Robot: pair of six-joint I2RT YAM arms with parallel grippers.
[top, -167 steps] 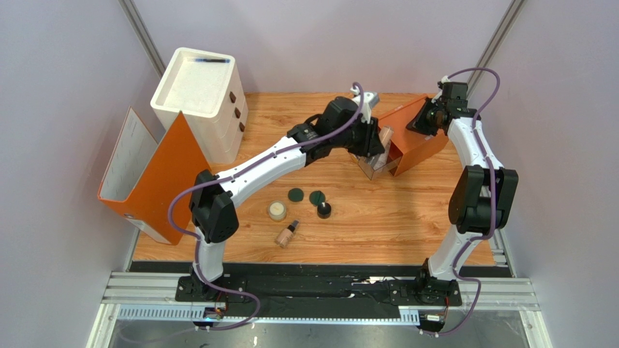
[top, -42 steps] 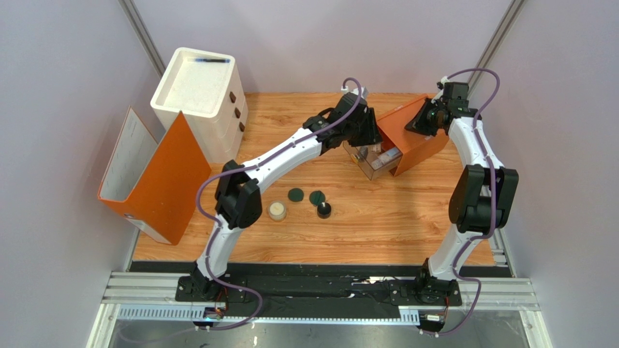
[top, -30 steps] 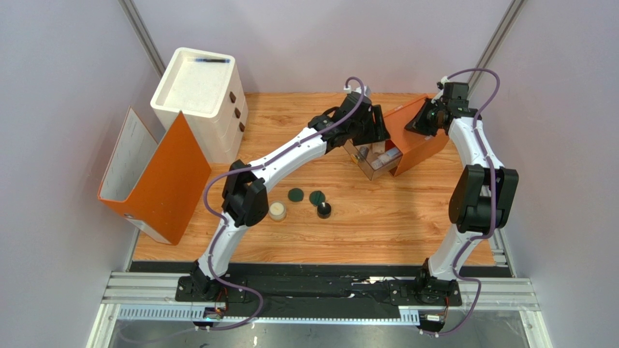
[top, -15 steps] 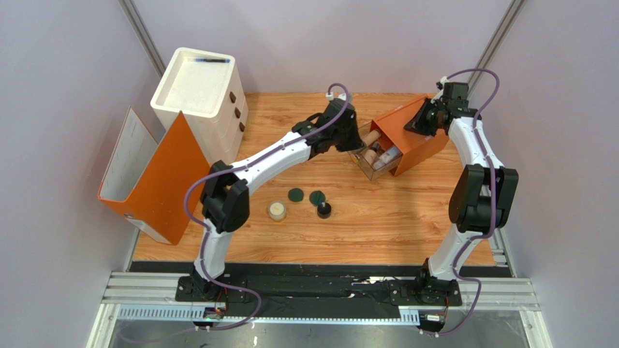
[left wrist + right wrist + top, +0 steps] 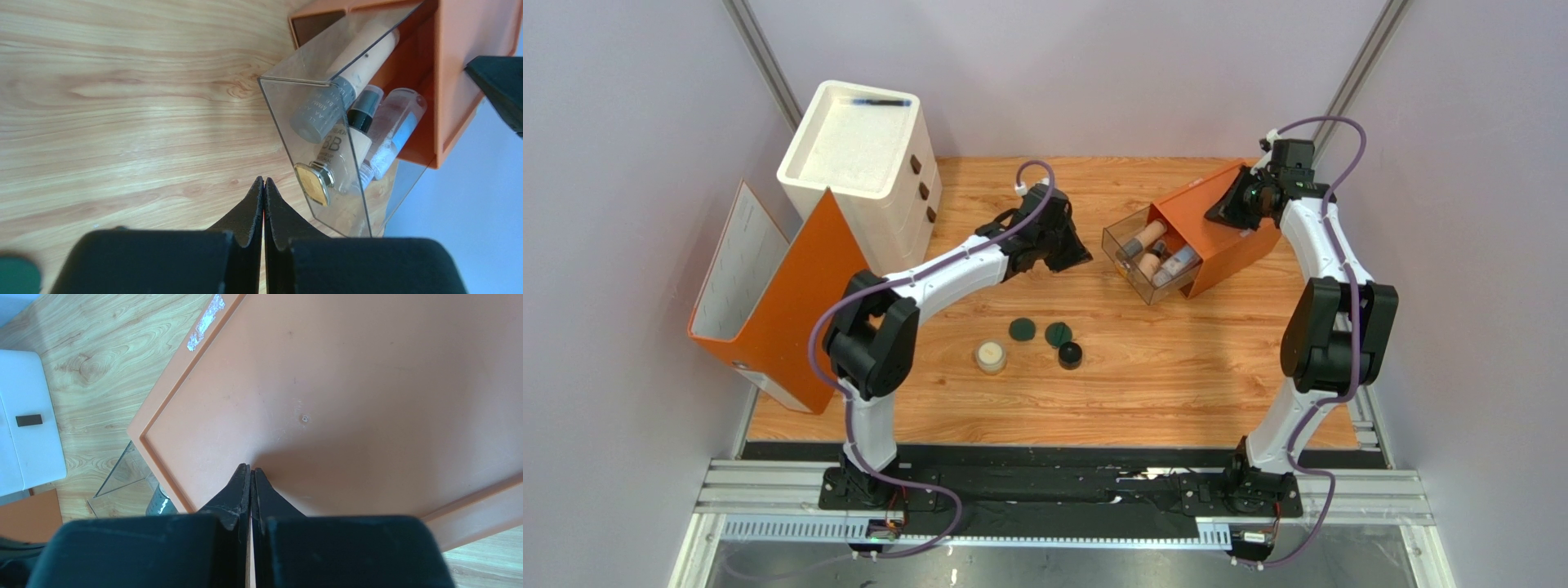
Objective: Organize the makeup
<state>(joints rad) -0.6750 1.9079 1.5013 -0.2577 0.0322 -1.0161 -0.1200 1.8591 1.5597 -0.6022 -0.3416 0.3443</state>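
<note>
Both grippers are empty. My left gripper point(image 5: 1071, 254) point(image 5: 264, 179) is shut and hovers over bare wood just left of the clear drawer point(image 5: 1133, 255) point(image 5: 319, 147). The drawer is pulled out of the orange box point(image 5: 1216, 233) point(image 5: 472, 67). In it lie a beige tube point(image 5: 362, 64), a dark-capped tube point(image 5: 361, 119) and a clear tube point(image 5: 396, 125). On the table sit a cream jar point(image 5: 989, 357), two green discs point(image 5: 1021, 328) point(image 5: 1058, 333) and a black jar point(image 5: 1069, 355). My right gripper point(image 5: 1247, 202) point(image 5: 251, 469) is shut, its tips against the box's top point(image 5: 344, 404).
A white drawer tower point(image 5: 854, 153) point(image 5: 24, 435) stands at the back left. An open orange binder point(image 5: 787, 306) stands beside it along the table's left edge. Grey walls close in on both sides.
My left gripper has drawn back leftward out of the clear drawer and shut. The beige tube that lay on the table earlier is no longer there. The right arm has not moved.
</note>
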